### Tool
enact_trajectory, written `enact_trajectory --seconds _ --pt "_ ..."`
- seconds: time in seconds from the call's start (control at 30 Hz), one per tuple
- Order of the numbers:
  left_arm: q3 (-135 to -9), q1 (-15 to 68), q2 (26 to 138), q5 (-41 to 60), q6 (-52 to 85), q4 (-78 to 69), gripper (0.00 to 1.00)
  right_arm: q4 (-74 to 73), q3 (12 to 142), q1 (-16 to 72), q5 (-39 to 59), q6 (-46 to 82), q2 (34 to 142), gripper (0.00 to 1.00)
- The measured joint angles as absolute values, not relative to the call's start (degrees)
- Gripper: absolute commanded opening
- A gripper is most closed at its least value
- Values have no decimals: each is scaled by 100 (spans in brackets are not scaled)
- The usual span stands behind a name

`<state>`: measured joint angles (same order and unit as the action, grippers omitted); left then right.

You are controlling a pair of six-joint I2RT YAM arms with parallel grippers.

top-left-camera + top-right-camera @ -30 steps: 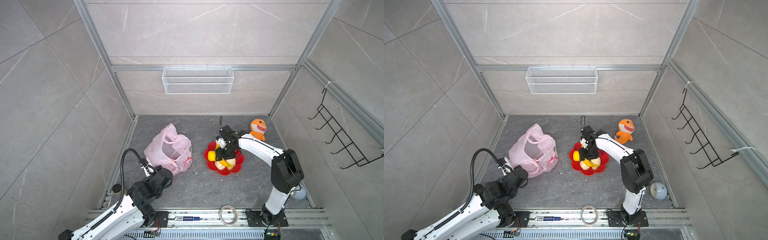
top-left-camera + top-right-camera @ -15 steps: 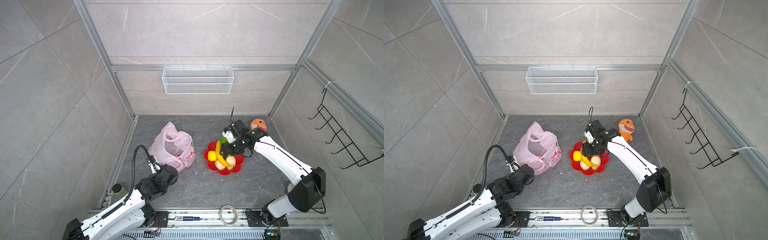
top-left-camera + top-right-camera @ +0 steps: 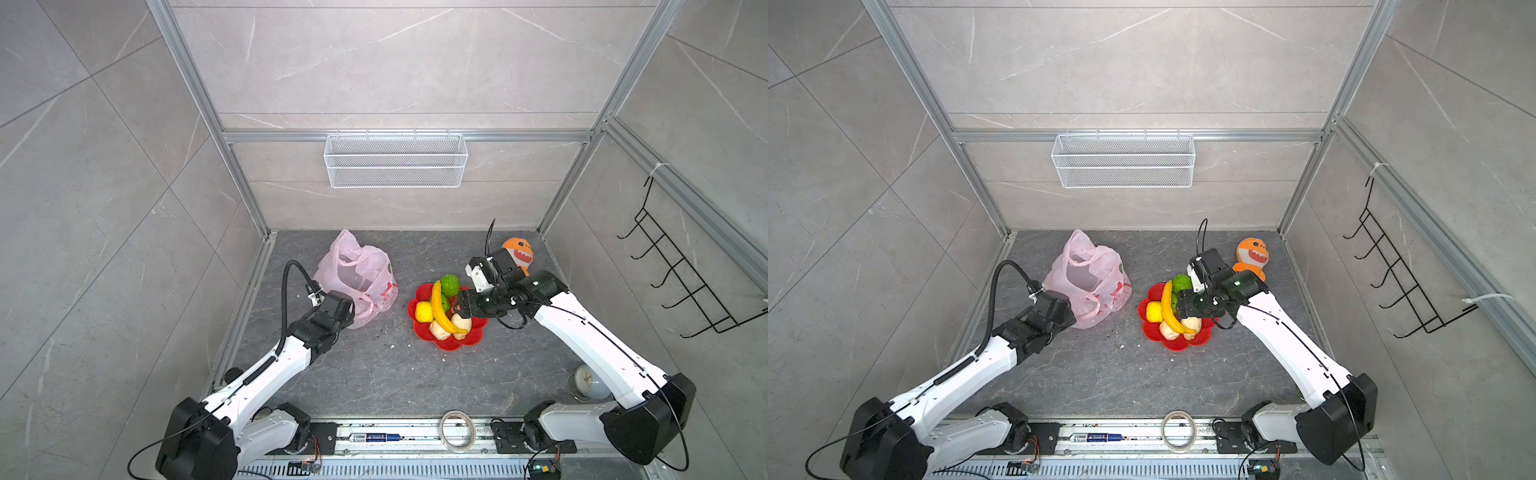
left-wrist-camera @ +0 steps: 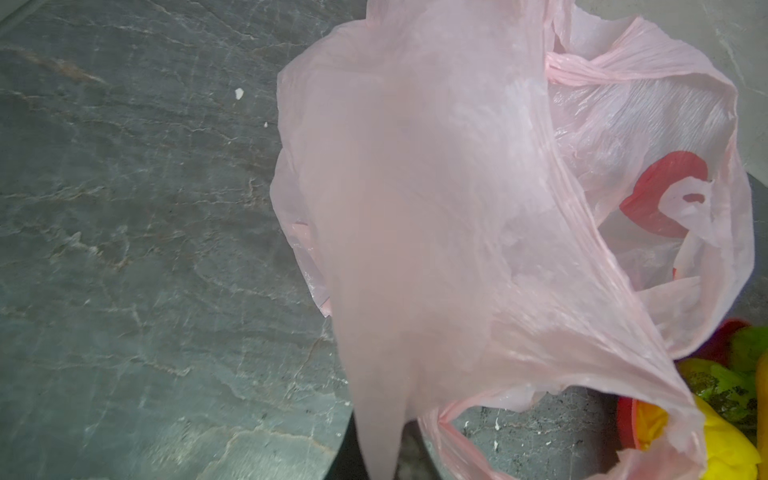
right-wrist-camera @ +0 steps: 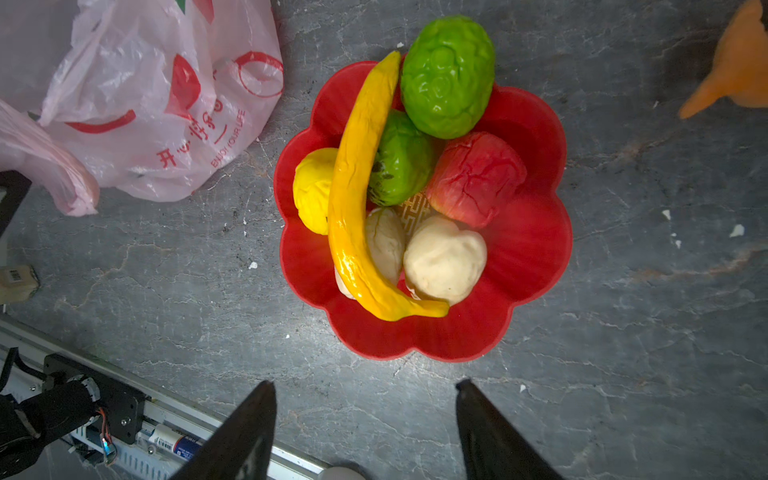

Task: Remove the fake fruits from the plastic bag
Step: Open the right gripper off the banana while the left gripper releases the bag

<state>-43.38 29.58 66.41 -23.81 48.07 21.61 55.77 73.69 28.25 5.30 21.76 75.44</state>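
Bearing the plastic bag (image 3: 353, 278), a veined stone floor (image 3: 374, 374) within tiled walls (image 3: 395, 62).

Left arm (image 3: 266, 374) stretched forward and low over the worktop, left end effector (image 3: 347, 310) clamped tight. Right arm (image 3: 582, 332) reaching inward, wrist pitched down, right end effector (image 5: 363, 384) hovering with fingers (image 5: 249, 424) spread apart.

Fruits (image 3: 436, 303) lie in dish (image 3: 457, 344), right of bag (image 3: 357, 274).

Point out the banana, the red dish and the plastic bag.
banana (image 5: 349, 195), right wrist view, middle of its curve.
red dish (image 5: 532, 249), right wrist view, bare inner wall.
plastic bag (image 3: 361, 278), a top view, translucent side.
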Motion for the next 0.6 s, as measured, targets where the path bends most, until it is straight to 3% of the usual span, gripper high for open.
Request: enact_trajectory --seconds 0.47,0.6 --pt "-5994 2281 8499 -1695 3883 1728 0 4799 6591 2803 375 2773 7072 71" --pt "-6333 2154 8750 -1616 3787 1673 10 4720 6539 2803 355 2792 6995 72"
